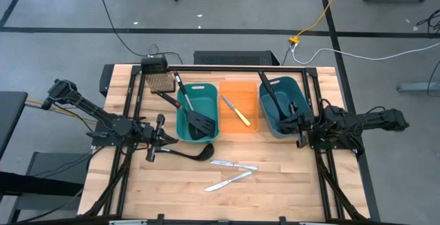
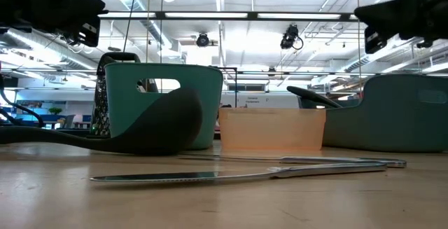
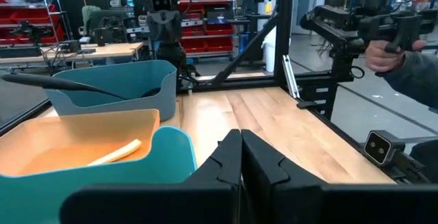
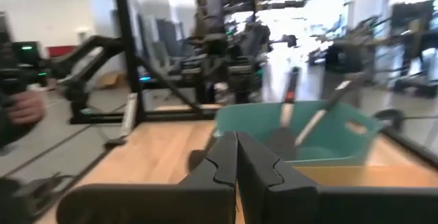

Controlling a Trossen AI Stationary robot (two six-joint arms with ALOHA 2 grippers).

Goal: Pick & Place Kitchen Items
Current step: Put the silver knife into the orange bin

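Hovering over the left side of the wooden worktop (image 1: 275,184), the left hand (image 1: 159,139) is closed with nothing between its fingers, which press flat together in its own wrist view. Just in front of it a black ladle (image 1: 189,153) lies on the wood, its bowl near the foot of the left teal bin (image 1: 197,110). Behind that hand, by the far left corner, a grater (image 1: 160,82) stands upright on the wood. The left teal bin holds a black slotted spatula (image 1: 199,122) and a second spatula (image 1: 183,94) whose handle leans out over the far rim. Next comes the orange bin (image 1: 238,108), touching the teal one, with a yellow-handled knife (image 1: 236,110) lying slantwise in it. On the open wood in front of these bins lie two silver table knives, one (image 1: 234,164) nearly level and the other (image 1: 227,181) angled, their ends close together. Farther right stands the second teal bin (image 1: 283,104), and a black ladle (image 1: 269,89) sits inside it, its handle poking over the far rim. The right hand (image 1: 301,132) hangs at that bin's near right corner, also closed and holding nothing, its fingers meeting in its wrist view.
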